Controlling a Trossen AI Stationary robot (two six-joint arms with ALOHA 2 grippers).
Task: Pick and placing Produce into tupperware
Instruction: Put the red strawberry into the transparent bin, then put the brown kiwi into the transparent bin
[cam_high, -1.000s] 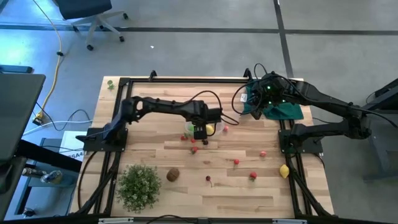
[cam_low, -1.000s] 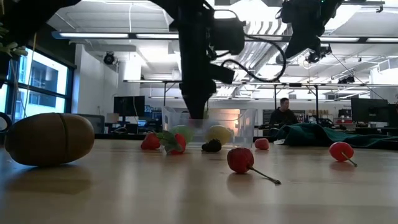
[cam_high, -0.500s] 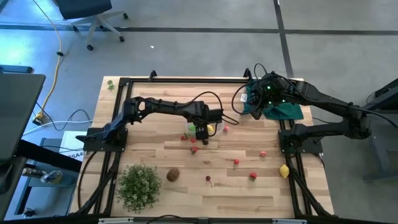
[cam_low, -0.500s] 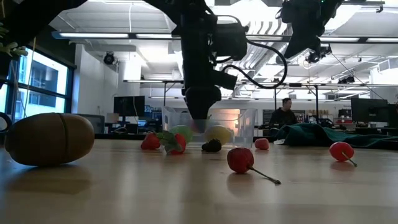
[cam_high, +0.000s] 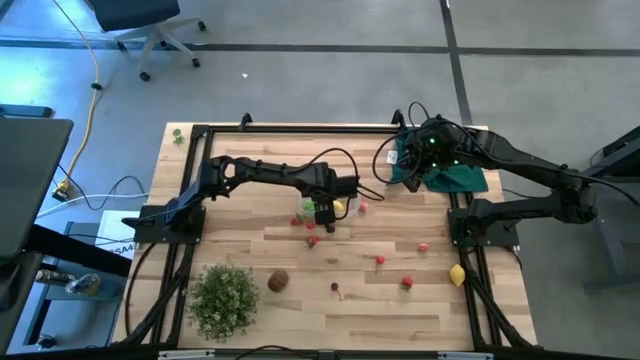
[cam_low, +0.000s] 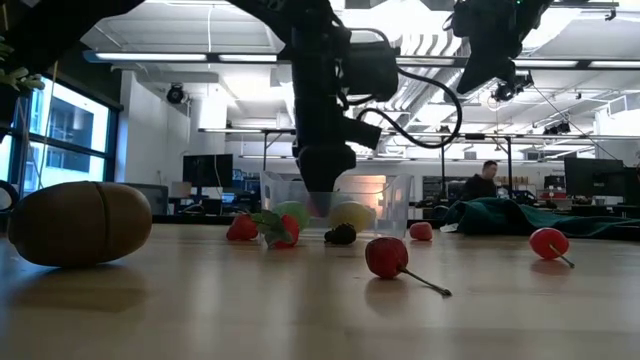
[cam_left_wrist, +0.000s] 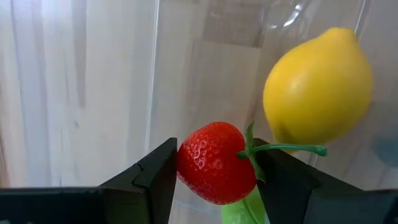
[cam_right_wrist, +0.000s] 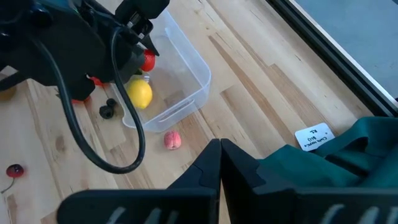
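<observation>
My left gripper (cam_high: 322, 208) is over the clear tupperware (cam_right_wrist: 186, 74), shut on a red strawberry (cam_left_wrist: 211, 165). In the low view its fingertips (cam_low: 325, 190) reach below the tub's rim (cam_low: 395, 178). A yellow lemon (cam_left_wrist: 317, 87) and a green fruit (cam_low: 292, 213) lie in the tub. The rest of the produce lies loose on the wood: a brown kiwi (cam_high: 278, 281), a lemon (cam_high: 457, 274) and small red fruits (cam_high: 381, 260). My right gripper (cam_right_wrist: 217, 155) is shut and waits above the dark green cloth (cam_high: 455, 176) at the far right. My left gripper pinches the strawberry's two sides (cam_left_wrist: 186, 165) between its fingers (cam_left_wrist: 155, 177), coming from above and pointing down. The berry's green cap and stem (cam_left_wrist: 286, 148) point toward one finger. It is lifted clear and hangs over the tub's floor beside the lemon.
A bushy green plant (cam_high: 223, 297) stands at the near left corner. A pink fruit (cam_right_wrist: 173, 140) and a dark berry (cam_right_wrist: 111, 110) lie just outside the tub. A cherry with a stem (cam_low: 388, 257) lies nearer. A black frame (cam_high: 300, 128) borders the table.
My left gripper has sunk a little into the tub while staying shut on the strawberry. In the room behind, a person has moved to the right.
</observation>
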